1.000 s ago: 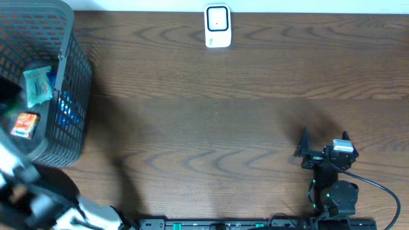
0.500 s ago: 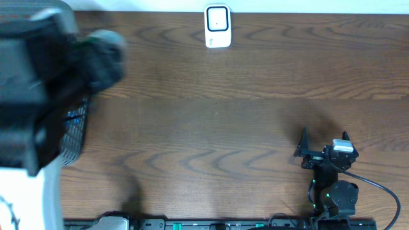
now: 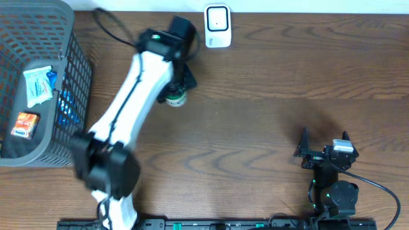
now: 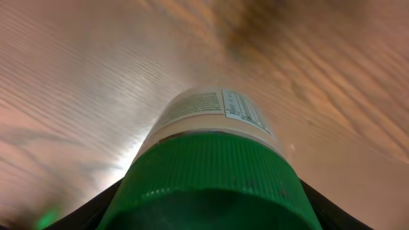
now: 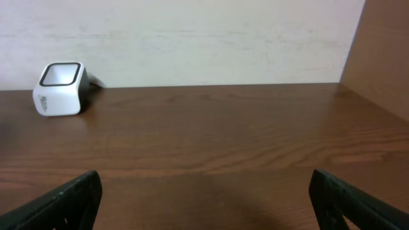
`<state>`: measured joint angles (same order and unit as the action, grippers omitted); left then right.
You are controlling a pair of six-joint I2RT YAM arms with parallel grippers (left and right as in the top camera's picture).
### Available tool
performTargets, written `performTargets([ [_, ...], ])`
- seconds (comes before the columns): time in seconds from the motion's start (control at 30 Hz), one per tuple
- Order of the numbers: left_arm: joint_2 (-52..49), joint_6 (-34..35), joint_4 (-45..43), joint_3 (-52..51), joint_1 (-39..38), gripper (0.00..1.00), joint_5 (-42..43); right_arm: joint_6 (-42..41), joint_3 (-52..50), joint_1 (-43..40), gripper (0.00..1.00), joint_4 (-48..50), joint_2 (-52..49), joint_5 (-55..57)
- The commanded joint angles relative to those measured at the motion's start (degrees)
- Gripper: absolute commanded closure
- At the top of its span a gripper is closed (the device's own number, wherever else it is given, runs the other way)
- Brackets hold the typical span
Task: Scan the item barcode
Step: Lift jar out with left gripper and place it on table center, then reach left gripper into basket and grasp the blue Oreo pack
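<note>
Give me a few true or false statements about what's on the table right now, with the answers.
1. The left hand grips a green-capped bottle. True.
2. The right hand is shut on a packet. False: it is open and empty.
3. The white scanner stands near the far edge of the table. True.
4. The basket is empty. False: packets lie inside it.

I see a grey mesh basket [image 3: 75, 89] on the wooden table [image 3: 255, 121]. Inside the basket lie a pale teal packet [image 3: 38, 86], an orange packet [image 3: 24, 124] and something blue [image 3: 67, 110] against its right wall.
</note>
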<state>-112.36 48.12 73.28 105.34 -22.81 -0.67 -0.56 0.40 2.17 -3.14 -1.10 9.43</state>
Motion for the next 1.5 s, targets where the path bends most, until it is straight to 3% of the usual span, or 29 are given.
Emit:
performTargets([
  [0.0,-4.1,8.9,-1.1,0.5,-1.9,0.37,-1.9,0.8,-0.1,0.5,0.01,-0.1,0.1,-0.1],
  [0.2,-12.2,23.5,-3.3,0.5,-4.3,0.37,-1.0,0.8,-0.1,0.5,0.01,-0.1,0.1,-0.1],
  [0.3,-13.4,24.0,-7.4,0.2,-5.3,0.37,0.7,0.8,-0.1,0.5,0.01,-0.1,0.1,-0.1],
  [0.37,-13.3,24.0,-7.9,0.2,-5.6,0.12,0.8,0.8,-0.1,0.5,0.01,-0.1,0.1,-0.1],
  [0.43,-12.9,22.6,-7.9,0.2,-5.6,0.10,0.8,0.8,-0.1,0.5,0.01,-0.1,0.1,-0.1],
  [0.5,-12.1,19.5,-7.8,0.3,-5.3,0.09,0.8,0.8,-0.1,0.5,0.01,-0.1,0.1,-0.1],
  [0.53,-11.3,17.8,-7.8,0.5,-5.1,0.02,0.8,0.8,-0.1,0.5,0.01,-0.1,0.1,-0.1],
  [0.83,8.9,-4.2,-6.8,10.6,0.5,0.02,-3.0,0.8,-0.1,0.5,0.01,-0.1,0.1,-0.1],
  [0.97,21.2,-13.4,-6.5,15.5,9.7,0.02,-7.9,0.8,-0.1,0.5,0.01,-0.1,0.1,-0.1],
  [1.07,27.6,-19.9,-4.2,15.6,23.5,0.02,-8.0,0.8,-0.1,0.5,0.01,-0.1,0.1,-0.1],
  [1.13,28.1,-24.5,-1.2,15.1,35.6,0.02,-7.7,0.8,-0.1,0.5,0.01,-0.1,0.1,-0.1],
  [1.2,26.6,-28.0,-0.7,13.6,42.7,0.02,-6.9,0.8,-0.1,0.5,0.01,-0.1,0.1,-0.1],
  [1.37,18.2,-37.4,-0.6,9.2,52.0,0.02,2.7,0.8,-0.1,0.5,0.01,-0.1,0.1,-0.1],
  [1.47,11.9,-38.1,-0.6,7.7,54.9,0.02,5.7,0.8,-0.1,0.5,0.01,-0.1,0.1,-0.1],
])
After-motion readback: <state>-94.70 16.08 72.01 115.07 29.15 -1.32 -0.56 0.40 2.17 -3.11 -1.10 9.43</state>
